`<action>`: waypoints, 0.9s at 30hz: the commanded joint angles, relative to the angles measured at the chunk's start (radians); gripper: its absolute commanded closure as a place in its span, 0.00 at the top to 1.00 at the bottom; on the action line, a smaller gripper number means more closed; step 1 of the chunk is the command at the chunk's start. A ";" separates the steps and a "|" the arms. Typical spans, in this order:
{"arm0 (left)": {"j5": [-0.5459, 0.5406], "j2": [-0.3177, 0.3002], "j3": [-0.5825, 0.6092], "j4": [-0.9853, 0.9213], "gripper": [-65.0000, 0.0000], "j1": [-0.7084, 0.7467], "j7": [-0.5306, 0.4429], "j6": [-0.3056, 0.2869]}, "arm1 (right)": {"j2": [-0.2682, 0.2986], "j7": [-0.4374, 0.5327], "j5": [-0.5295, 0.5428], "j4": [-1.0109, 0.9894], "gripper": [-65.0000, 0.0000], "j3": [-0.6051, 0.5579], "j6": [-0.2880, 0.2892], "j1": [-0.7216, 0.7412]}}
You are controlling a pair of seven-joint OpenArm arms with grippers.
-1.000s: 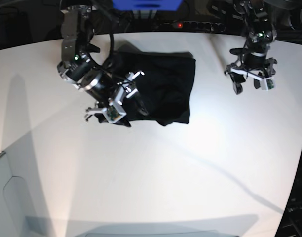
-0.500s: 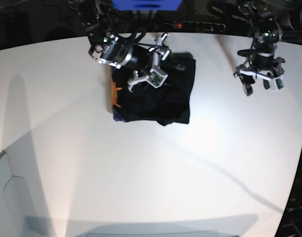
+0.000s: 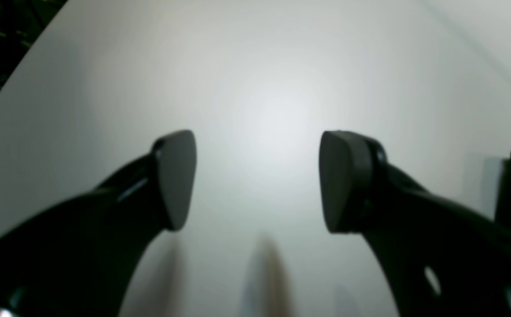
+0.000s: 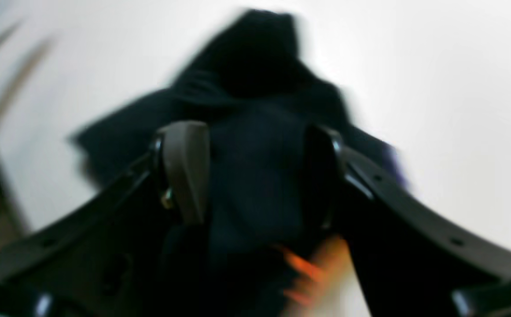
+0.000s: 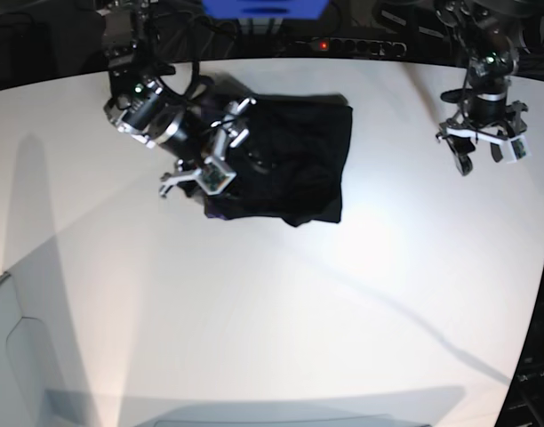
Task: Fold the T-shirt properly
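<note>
While the left wrist view showed mostly bare white table [image 3: 273,79], smooth and evenly matte with a soft glare in the middle, the left gripper [image 3: 257,178] hung over it with its two dark rounded pads held wide apart and nothing between them. Faint grey shadows streaked the surface below the pads.

Seen from the right wrist, everything was smeared by blur. The T-shirt [image 4: 255,88] lay as a rumpled black cloth heap on the white table, a streak of orange print showing low at its near edge and a trace of purple at its right side. The right gripper [image 4: 255,176] had its jaws spread, and black cloth filled the gap; whether the pads touched it could not be told.

From the base view, the T-shirt [image 5: 299,160] sat folded into a rough rectangle near the table's [image 5: 272,311] far edge, soft-edged and creased. The right gripper [image 5: 208,153] hovered at its left side, fingers parted. The left gripper [image 5: 483,147] hung well apart, near the right rim, jaws separated.
</note>
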 commanded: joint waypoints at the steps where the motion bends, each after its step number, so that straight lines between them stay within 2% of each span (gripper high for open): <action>1: -0.007 -0.009 -0.003 0.020 0.65 -0.001 -0.024 -0.004 | 0.000 0.022 0.020 0.018 0.54 0.028 0.003 0.014; 7: -0.007 -0.009 0.000 0.020 0.65 -0.014 -0.024 -0.004 | 0.002 0.024 0.020 0.018 0.54 0.137 0.003 0.006; 12: -0.007 -0.009 0.000 0.020 0.65 -0.015 -0.024 -0.004 | 0.002 0.018 0.020 0.009 0.54 0.135 0.003 0.005; 14: -0.007 -0.009 0.000 0.020 0.65 -0.015 -0.024 -0.004 | 0.000 0.018 0.020 -0.005 0.54 0.085 0.003 0.005; 21: -0.007 -0.009 -0.006 0.020 0.65 -0.014 -0.024 -0.004 | 0.000 0.028 0.020 -0.126 0.54 -0.215 0.003 0.067; 27: -0.007 -0.011 -0.008 0.022 0.65 -0.011 -0.024 -0.004 | 0.006 0.030 0.020 -0.075 0.55 -0.409 0.003 0.103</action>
